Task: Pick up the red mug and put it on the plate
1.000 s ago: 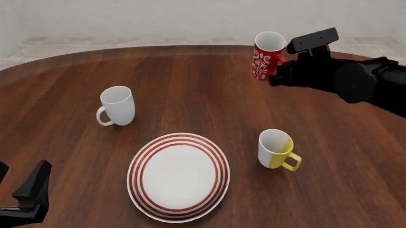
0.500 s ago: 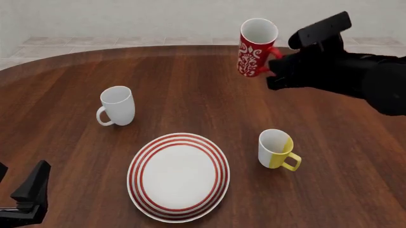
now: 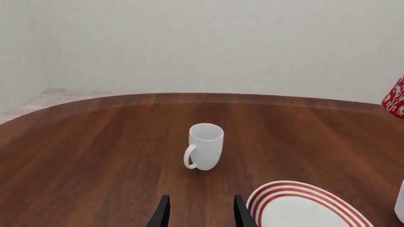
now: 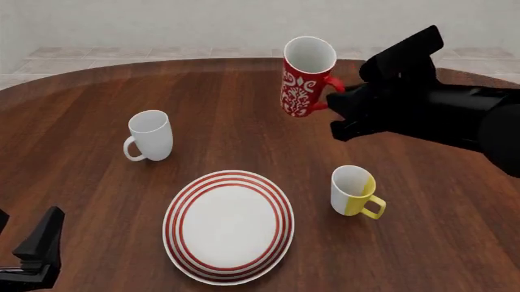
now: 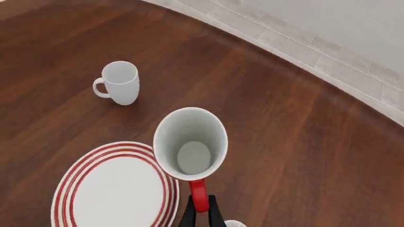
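Note:
The red mug [image 4: 304, 79] with its white pattern hangs in the air above the far middle of the table, tilted a little. My right gripper [image 4: 337, 100] is shut on its red handle [image 5: 198, 195]. In the right wrist view I look into its white inside [image 5: 191, 151], with the plate [image 5: 113, 189] below and to one side. The plate [image 4: 229, 226], white with red rings, lies flat near the table's front middle. A sliver of the red mug [image 3: 396, 98] shows in the left wrist view. My left gripper [image 3: 200, 217] is open and empty at the front left [image 4: 36, 252].
A plain white mug [image 4: 150, 135] stands left of centre, also in the left wrist view [image 3: 205, 146] and right wrist view [image 5: 118, 82]. A yellow-and-white mug [image 4: 354, 191] stands right of the plate. The table's curved far edge [image 4: 162, 61] meets a tiled floor.
My right gripper has carried the red mug left and toward the near side, higher off the table. The left arm has not moved.

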Robot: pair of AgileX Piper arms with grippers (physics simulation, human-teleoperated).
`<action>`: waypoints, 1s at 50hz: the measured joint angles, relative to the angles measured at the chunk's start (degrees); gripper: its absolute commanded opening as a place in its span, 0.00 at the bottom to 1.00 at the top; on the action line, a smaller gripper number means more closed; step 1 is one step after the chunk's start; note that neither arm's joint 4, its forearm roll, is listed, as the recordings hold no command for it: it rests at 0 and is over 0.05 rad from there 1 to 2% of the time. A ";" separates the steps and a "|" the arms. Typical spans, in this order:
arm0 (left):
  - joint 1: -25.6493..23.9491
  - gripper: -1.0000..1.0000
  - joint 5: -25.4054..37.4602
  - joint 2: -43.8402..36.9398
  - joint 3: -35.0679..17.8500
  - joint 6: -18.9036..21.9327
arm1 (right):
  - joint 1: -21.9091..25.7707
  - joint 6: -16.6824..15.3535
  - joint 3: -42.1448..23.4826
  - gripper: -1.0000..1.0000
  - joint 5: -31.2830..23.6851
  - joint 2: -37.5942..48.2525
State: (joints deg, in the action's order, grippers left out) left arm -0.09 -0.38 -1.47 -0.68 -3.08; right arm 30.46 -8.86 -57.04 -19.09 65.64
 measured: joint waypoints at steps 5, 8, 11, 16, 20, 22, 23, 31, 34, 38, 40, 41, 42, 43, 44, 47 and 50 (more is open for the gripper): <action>0.03 1.00 0.09 0.03 -0.04 -0.01 | 1.58 0.21 -0.10 0.00 -0.64 -0.40; 0.04 1.00 0.15 0.10 -0.06 0.00 | 2.49 0.36 -0.16 0.00 -0.91 -0.49; 0.05 1.00 0.22 0.20 -0.03 0.00 | 3.43 0.57 -0.23 0.00 -1.09 -0.48; -0.02 1.00 0.24 0.26 -0.03 0.06 | 4.93 1.03 -0.31 0.00 -1.31 -0.43; -0.16 1.00 0.22 0.23 -0.06 0.14 | 6.19 1.51 -0.28 0.00 -1.40 -0.34; -0.24 1.00 0.25 0.21 -0.10 0.20 | 6.78 1.76 -0.20 0.00 -1.39 -0.31; -0.29 1.00 0.25 0.21 -0.12 0.24 | 7.07 1.89 -0.13 0.00 -1.38 -0.30; -0.54 1.00 0.41 0.37 -0.13 0.45 | 9.20 2.87 0.03 0.00 -1.69 -0.53; -0.60 1.00 0.51 0.48 -0.14 0.53 | 9.93 3.16 0.03 0.00 -1.93 -0.75; -0.67 1.00 0.60 0.62 -0.11 0.63 | 10.85 3.34 -0.08 0.00 -2.38 -1.15; -0.71 1.00 0.62 0.68 -0.09 0.67 | 11.21 3.43 -0.15 0.00 -2.63 -1.37; -0.72 1.00 0.65 0.72 -0.08 0.70 | 11.39 3.47 -0.18 0.00 -2.74 -1.47; -0.74 1.00 0.68 0.74 -0.09 0.71 | 11.57 3.50 -0.19 0.00 -2.85 -1.59; -0.76 1.00 0.70 0.76 -0.10 0.73 | 11.76 3.51 -0.19 0.00 -2.95 -1.70; -0.77 1.00 0.71 0.77 -0.11 0.75 | 11.94 3.50 -0.18 0.00 -3.04 -1.80; -0.80 1.00 0.77 0.85 -0.11 0.79 | 12.54 3.46 -0.15 0.00 -3.39 -2.16; -0.81 1.00 0.81 0.93 -0.13 0.81 | 13.00 3.37 -0.19 0.00 -3.82 -2.57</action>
State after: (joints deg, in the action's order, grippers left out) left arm -0.90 0.44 -0.54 -0.81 -2.27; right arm 43.46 -5.48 -57.24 -22.92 63.07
